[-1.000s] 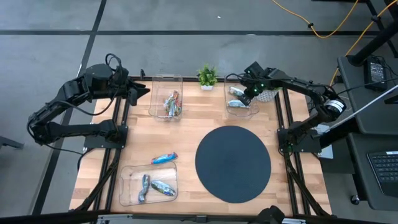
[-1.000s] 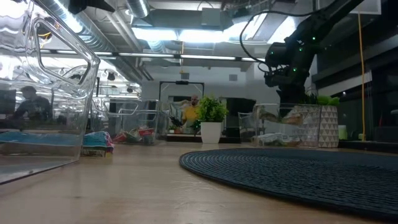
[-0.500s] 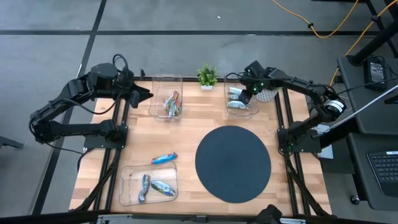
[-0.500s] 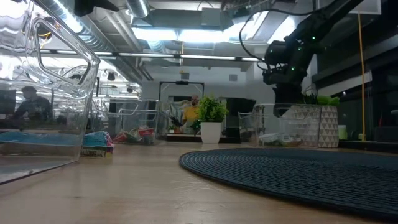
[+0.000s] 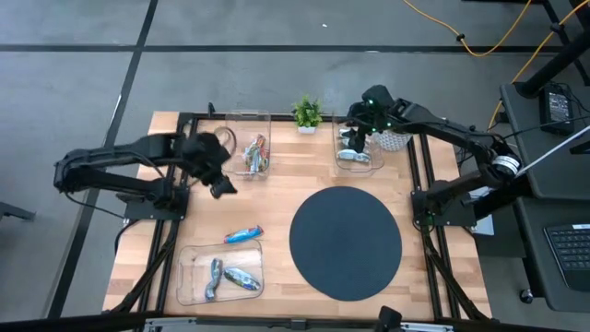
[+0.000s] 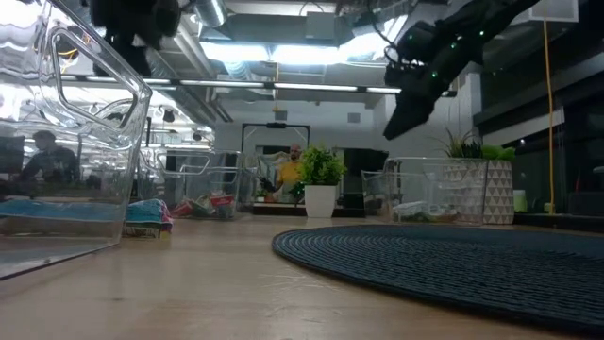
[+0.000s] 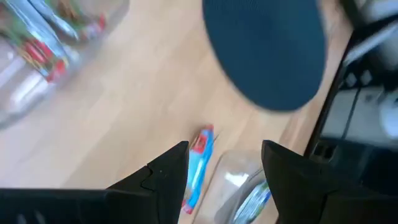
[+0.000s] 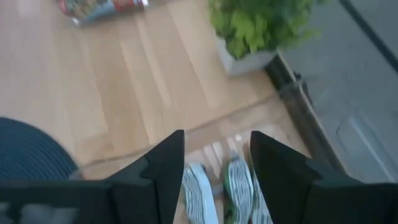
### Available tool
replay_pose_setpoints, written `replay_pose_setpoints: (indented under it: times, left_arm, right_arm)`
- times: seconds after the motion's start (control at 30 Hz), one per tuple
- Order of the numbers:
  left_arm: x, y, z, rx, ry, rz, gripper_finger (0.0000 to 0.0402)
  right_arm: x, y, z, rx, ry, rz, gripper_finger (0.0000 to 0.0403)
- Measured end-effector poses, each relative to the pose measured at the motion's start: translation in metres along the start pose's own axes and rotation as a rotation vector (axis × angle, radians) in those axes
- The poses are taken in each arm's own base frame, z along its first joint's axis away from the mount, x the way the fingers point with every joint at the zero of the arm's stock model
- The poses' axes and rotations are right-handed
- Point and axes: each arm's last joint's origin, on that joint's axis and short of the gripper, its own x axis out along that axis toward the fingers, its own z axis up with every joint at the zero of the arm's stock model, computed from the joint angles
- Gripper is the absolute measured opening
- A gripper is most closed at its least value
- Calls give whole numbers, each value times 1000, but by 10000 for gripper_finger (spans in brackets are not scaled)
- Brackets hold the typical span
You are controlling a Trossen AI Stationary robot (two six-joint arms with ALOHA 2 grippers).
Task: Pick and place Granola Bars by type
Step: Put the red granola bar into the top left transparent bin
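Observation:
One blue granola bar (image 5: 243, 234) lies flat on the wood table; it also shows between the fingers in the left wrist view (image 7: 199, 163). My left gripper (image 5: 221, 184) is open and empty, above the table between the far left tray (image 5: 246, 146) of red-orange bars (image 5: 257, 152) and the blue bar. My right gripper (image 5: 355, 138) is open and empty, raised over the far right tray (image 5: 358, 159), where silver-white and green bars (image 8: 239, 186) lie. The near left tray (image 5: 189, 277) holds several bluish bars (image 5: 240, 278).
A round dark mat (image 5: 346, 243) covers the table's middle right. A small potted plant (image 5: 307, 113) stands at the far edge between the two far trays. A white patterned pot (image 5: 398, 140) stands beside the far right tray. Bare wood lies between the blue bar and the far left tray.
My left gripper has swung from the table's far left corner in over the table, toward the near edge and the blue bar. My right gripper has risen up out of the far right tray and tipped; the bars stay in the tray.

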Motion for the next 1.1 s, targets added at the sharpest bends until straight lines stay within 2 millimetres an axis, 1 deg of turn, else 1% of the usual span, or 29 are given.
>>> replay_pose_setpoints:
  times: [0.13,0.27,0.37,0.5,0.67,0.83,1.1]
  left_arm:
    - [31,-2,-9,45,96,10,191]
    - [58,-10,-16,122,142,6,189]
    - [78,-13,-21,178,195,53,189]
    - [104,-14,-25,196,264,110,189]
    - [134,-19,-24,208,323,43,191]
    - [157,-21,-24,218,343,9,192]
    - [183,-12,-29,246,407,62,191]
  right_arm:
    - [-5,6,7,-32,-58,-2,178]
    - [-7,11,11,-84,-91,1,171]
    - [-6,16,13,-136,-101,10,167]
    - [-5,24,16,-198,-119,26,162]
    - [-4,34,18,-277,-129,45,158]
    - [-3,41,21,-314,-143,58,158]
    - [-3,45,23,-328,-166,61,158]
